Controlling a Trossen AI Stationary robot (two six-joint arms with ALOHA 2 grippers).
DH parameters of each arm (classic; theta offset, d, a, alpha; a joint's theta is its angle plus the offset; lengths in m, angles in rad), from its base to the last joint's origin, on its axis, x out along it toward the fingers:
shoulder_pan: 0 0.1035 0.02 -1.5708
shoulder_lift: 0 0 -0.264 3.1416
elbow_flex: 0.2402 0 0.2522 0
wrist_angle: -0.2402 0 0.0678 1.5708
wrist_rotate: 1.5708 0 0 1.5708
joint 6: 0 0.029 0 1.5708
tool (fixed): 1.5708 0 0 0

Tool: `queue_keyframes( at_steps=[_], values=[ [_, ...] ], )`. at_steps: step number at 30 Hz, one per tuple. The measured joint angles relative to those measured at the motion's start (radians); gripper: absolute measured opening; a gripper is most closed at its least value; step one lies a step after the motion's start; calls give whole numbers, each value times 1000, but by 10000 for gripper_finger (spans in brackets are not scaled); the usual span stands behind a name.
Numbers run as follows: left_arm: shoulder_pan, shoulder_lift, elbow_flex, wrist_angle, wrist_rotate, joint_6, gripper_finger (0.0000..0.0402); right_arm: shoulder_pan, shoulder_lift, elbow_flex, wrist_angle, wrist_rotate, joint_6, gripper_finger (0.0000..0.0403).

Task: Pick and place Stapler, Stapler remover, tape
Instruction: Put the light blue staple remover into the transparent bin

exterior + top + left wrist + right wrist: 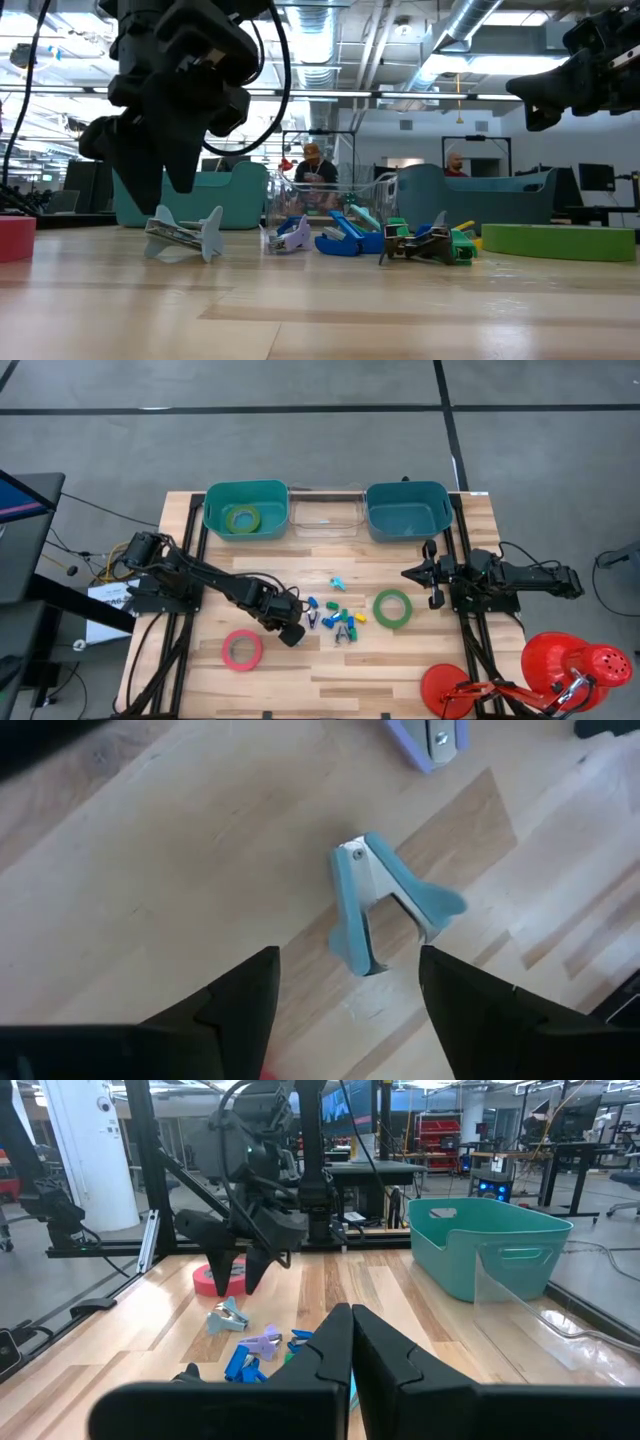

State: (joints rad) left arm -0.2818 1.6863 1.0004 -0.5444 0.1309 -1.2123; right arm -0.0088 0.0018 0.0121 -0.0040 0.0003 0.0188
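My left gripper (294,631) hovers open, pointing down, just above a light blue staple remover (385,900) that lies on the wood ahead of its fingertips (185,235). Beside it lies a cluster of small blue, purple and green staplers and removers (338,618). A pinkish red tape roll (242,650) lies flat near the left gripper. One green tape roll (393,608) lies flat right of the cluster, and another sits in the left teal bin (243,518). My right gripper (352,1320) waits shut at the table's right side (432,573), above the table.
Along the far edge stand a left teal bin (215,510), a clear container (325,515) and a right teal bin (407,510). Red round objects (560,670) sit at the near right corner. Bare wood lies near the front edge. People show in the room behind.
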Motion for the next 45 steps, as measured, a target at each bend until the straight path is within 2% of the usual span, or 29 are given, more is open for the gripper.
queue_keyframes(
  at_steps=[12, 45],
  values=[
    [-16, 25, 0, 12, -3, -27, 206, 0, 0, 0, 0, 0, 0, 0],
    [-14, 33, 0, 30, 6, -27, 32, 0, 0, 0, 0, 0, 0, 0]
  ],
)
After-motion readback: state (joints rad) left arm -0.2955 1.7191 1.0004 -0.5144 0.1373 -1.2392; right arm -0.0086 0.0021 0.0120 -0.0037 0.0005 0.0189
